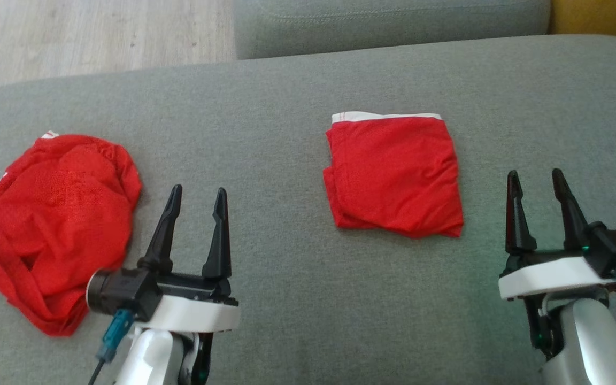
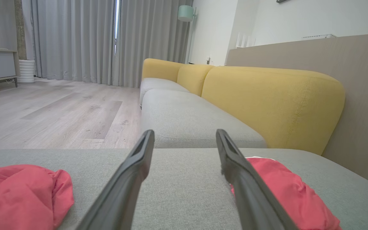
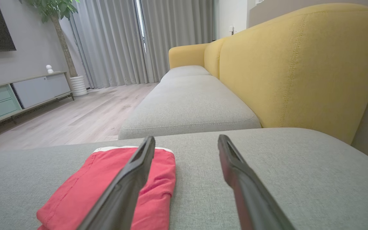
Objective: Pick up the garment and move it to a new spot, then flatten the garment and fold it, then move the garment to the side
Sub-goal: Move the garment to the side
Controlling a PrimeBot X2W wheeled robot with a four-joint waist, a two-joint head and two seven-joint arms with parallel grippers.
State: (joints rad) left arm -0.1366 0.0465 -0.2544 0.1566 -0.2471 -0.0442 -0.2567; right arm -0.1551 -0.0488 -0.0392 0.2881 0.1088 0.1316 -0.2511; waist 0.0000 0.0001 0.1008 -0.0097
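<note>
On the grey sofa cushion (image 1: pixel 286 96) the folded red garment (image 1: pixel 393 176) lies flat in a neat square, its white waistband at the far edge, between the two arms and nearer the right one. The left gripper (image 1: pixel 199 189) hovers with its fingers spread and nothing in them, and the right gripper (image 1: pixel 534 172) is the same, splayed and empty just beside the fold's near right corner. By my read the fold is done and the shift to the side is what's left, and that is where it could slip. Pinch only the top layer and the stack peels open. Drag it across the nubby fabric and the loose edges at the left bunch up. A second, crumpled red garment (image 1: pixel 56 230) sits heaped just left of the left gripper, touching its wrist from this angle, so a careless sweep could snag it or push the two reds together. As for containers, the right wrist view shows a low cabinet (image 3: pixel 18 95) across the room with its drawers closed, contents hidden, and a white ribbed pot (image 3: pixel 78 85) holding a slim tree.
</note>
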